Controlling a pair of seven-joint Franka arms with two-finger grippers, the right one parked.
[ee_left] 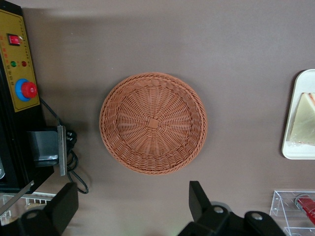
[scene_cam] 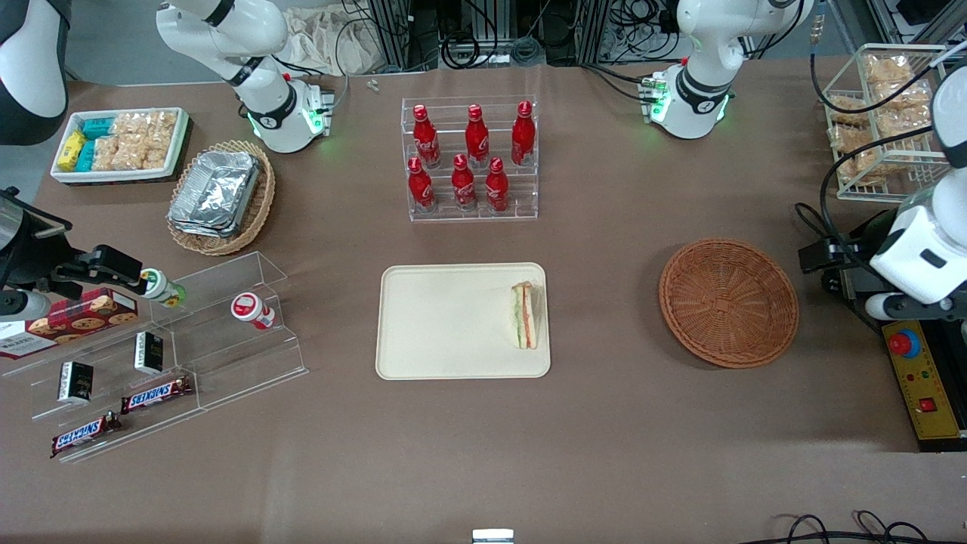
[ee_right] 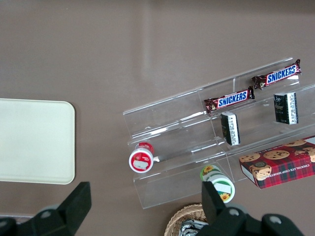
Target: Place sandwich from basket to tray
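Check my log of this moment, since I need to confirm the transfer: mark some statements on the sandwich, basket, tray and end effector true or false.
1. The sandwich lies on the tray. True.
2. The basket holds a second sandwich. False: it holds nothing.
3. The end effector is open, above the table beside the basket. True.
4. The sandwich sits at the tray's middle. False: it lies at the edge toward the basket.
5. The basket touches the tray. False: bare table separates them.

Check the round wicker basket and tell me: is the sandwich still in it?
No: the basket holds nothing, the sandwich lies on the tray, and the open gripper hangs beside the basket.
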